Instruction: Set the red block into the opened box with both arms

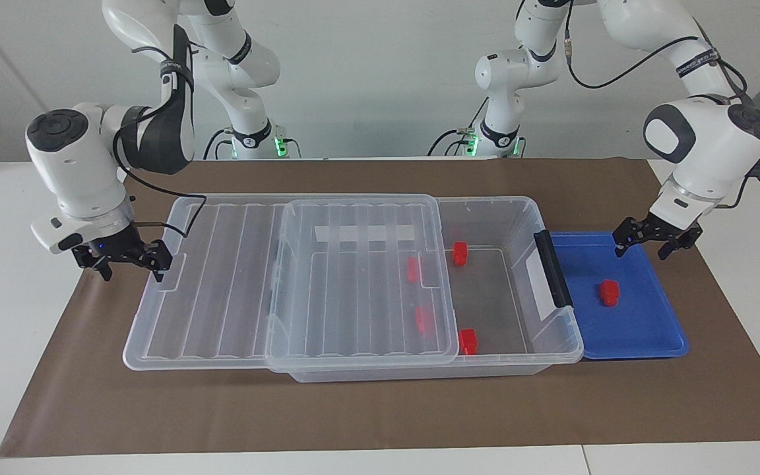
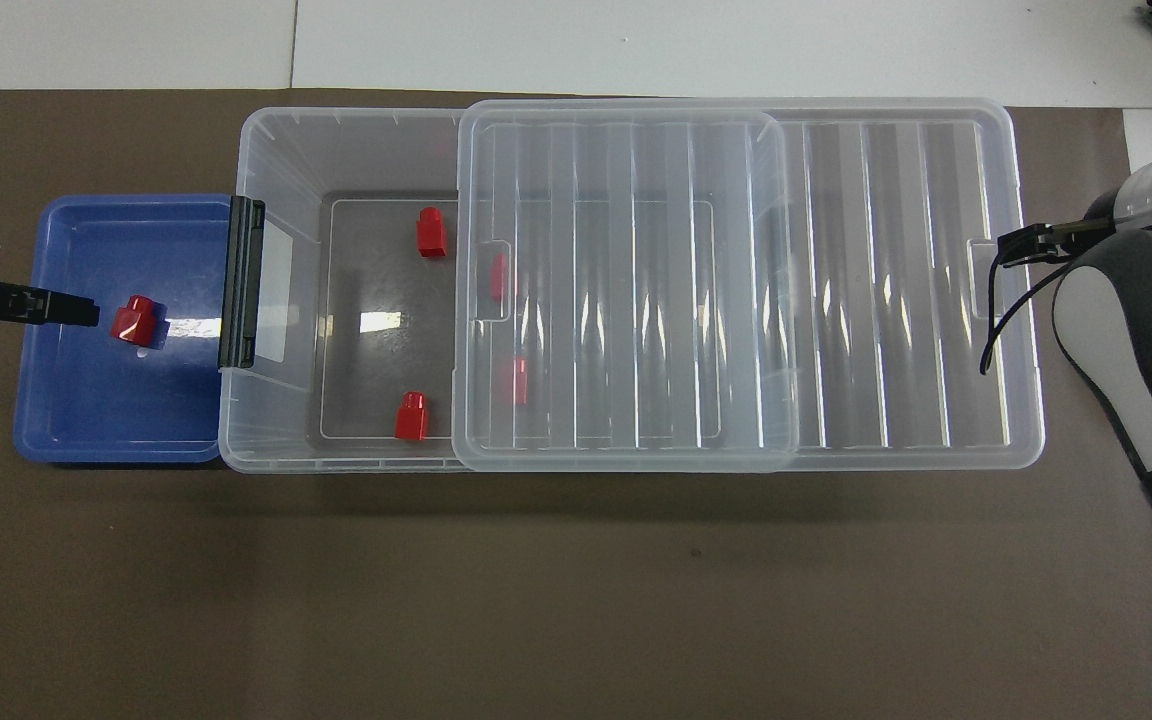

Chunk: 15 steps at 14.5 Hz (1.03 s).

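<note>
One red block (image 1: 609, 292) (image 2: 136, 320) lies in the blue tray (image 1: 644, 330) (image 2: 86, 420). My left gripper (image 1: 647, 243) (image 2: 76, 309) hangs open low over the tray's rim, just beside the block and apart from it. The clear box (image 1: 525, 211) (image 2: 276, 150) stands partly uncovered. Its ribbed lid (image 1: 221, 277) (image 2: 886, 280) is slid toward the right arm's end. My right gripper (image 1: 131, 267) (image 2: 1011, 245) is open at the lid's end, one finger at its notch. Several red blocks (image 1: 460, 253) (image 2: 430, 232) lie inside the box, two under the lid.
A black clip handle (image 1: 553, 267) (image 2: 242, 282) sits on the box's end that touches the blue tray. Brown paper (image 1: 380, 409) covers the table under everything. The lid overhangs the box at the right arm's end.
</note>
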### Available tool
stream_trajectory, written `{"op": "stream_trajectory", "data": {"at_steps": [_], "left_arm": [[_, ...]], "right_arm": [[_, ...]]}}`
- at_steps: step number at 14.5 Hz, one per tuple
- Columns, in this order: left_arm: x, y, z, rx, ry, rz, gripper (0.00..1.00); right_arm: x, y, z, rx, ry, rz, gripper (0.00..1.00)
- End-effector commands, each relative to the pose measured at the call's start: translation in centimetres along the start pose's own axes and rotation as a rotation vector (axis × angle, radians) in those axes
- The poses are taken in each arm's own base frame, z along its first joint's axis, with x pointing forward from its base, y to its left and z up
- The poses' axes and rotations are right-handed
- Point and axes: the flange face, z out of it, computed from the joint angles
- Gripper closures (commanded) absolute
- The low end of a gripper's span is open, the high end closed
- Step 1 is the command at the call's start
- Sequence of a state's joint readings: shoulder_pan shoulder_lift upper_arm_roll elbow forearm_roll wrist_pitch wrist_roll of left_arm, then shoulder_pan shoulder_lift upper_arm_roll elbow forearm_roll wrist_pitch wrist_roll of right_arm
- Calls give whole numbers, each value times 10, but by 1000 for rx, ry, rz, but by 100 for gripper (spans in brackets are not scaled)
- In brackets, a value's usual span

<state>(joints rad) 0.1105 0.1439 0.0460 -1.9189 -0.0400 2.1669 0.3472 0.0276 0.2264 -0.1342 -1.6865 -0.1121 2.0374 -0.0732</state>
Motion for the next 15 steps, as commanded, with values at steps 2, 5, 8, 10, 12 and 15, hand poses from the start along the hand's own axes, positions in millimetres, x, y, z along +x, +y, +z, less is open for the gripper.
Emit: {"op": "stream_trajectory", "data": {"at_steps": [2, 5, 8, 10, 12, 15], "left_arm": [[-8, 7, 48, -8, 15, 16, 0], [-8, -3, 75, -2, 12, 74, 0], [-5, -3, 94, 5, 20, 79, 0], [-4, -3, 100, 6, 22, 82, 0], [-4, -4, 104, 7, 21, 81, 0], [-3, -1, 107, 5, 18, 83, 0]], "right_arm": [[-9, -3, -52, 40, 20, 7, 0], [-20, 1, -102, 81, 11, 49, 0], [-42, 3, -140, 107, -15, 78, 0], [-52, -3, -155, 147, -64, 131, 0], [-61, -9, -155, 153, -123, 141, 0], [-78, -8, -142, 133, -147, 138, 0]]}}
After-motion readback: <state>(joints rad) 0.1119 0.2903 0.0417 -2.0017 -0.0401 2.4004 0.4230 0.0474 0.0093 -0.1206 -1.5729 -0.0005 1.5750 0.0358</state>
